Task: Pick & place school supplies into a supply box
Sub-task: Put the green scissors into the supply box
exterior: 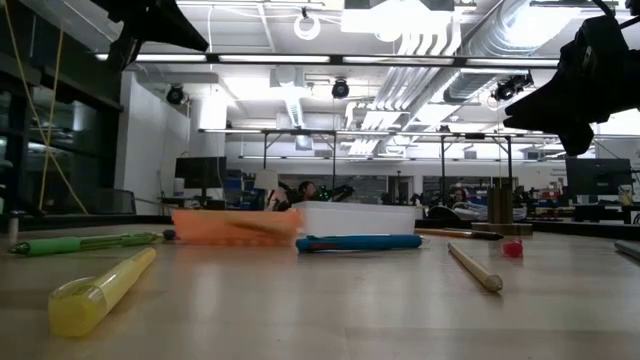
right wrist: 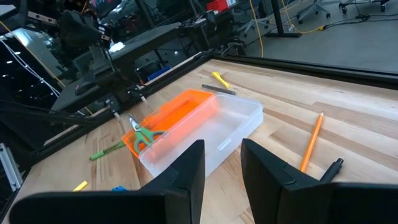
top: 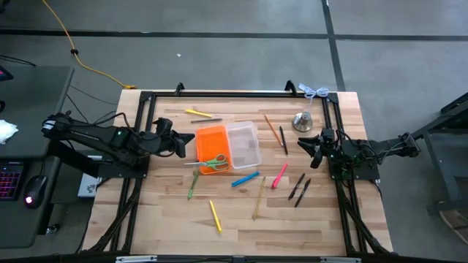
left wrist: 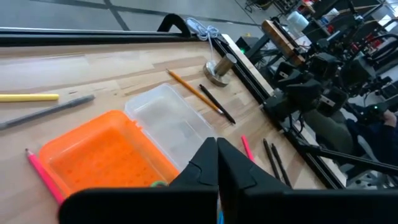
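Note:
The supply box lies open mid-table, its orange half (top: 212,145) beside its clear half (top: 244,143). Green-handled scissors (top: 212,162) rest across the orange half's near end, also seen in the right wrist view (right wrist: 144,134). Loose supplies lie flat around the box: yellow marker (top: 197,112), orange pencil (top: 271,128), black pen (top: 282,139), blue marker (top: 245,179), pink marker (top: 279,175), green pen (top: 192,185), tan pencil (top: 259,197), second yellow marker (top: 216,216), two black pens (top: 297,188). My left gripper (top: 183,145) hovers shut left of the box. My right gripper (top: 301,143) hovers open to its right.
A silver bell-shaped object (top: 303,121) stands near the far right corner, a white cord (top: 314,91) behind it. Black frame rails (top: 234,93) border the table's far edge and both sides. A pink pencil (left wrist: 43,175) lies beside the orange half. Bare wood shows along the near edge.

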{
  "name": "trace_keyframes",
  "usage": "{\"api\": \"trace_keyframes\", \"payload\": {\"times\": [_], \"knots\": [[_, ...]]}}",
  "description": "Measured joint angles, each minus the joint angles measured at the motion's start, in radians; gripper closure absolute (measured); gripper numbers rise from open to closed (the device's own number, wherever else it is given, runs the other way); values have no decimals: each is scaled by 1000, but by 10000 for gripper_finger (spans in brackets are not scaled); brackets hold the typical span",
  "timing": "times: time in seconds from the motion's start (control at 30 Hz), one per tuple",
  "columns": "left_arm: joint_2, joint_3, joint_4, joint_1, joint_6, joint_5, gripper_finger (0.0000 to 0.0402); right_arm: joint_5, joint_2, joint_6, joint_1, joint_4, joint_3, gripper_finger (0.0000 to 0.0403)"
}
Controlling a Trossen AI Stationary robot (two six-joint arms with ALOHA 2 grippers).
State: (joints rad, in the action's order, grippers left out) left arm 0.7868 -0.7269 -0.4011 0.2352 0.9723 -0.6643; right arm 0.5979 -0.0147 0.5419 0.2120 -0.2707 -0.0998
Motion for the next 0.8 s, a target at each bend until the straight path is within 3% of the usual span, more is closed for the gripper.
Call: {"api": "trace_keyframes", "payload": {"times": [0.17, 0.43, 0.57, 0.8], "knots": [[0, 0, -1, 0, -24, 17, 348, 0, 0, 0, 0, 0, 0, 320], [6, 0, -6, 0, -302, 166, 363, 0, 0, 0, 0, 0, 0, 320], [24, 1, -33, 0, -360, 220, 361, 0, 0, 0, 0, 0, 0, 320], [94, 1, -80, 0, -403, 287, 315, 1, 0, 0, 0, -1, 0, 320]]}}
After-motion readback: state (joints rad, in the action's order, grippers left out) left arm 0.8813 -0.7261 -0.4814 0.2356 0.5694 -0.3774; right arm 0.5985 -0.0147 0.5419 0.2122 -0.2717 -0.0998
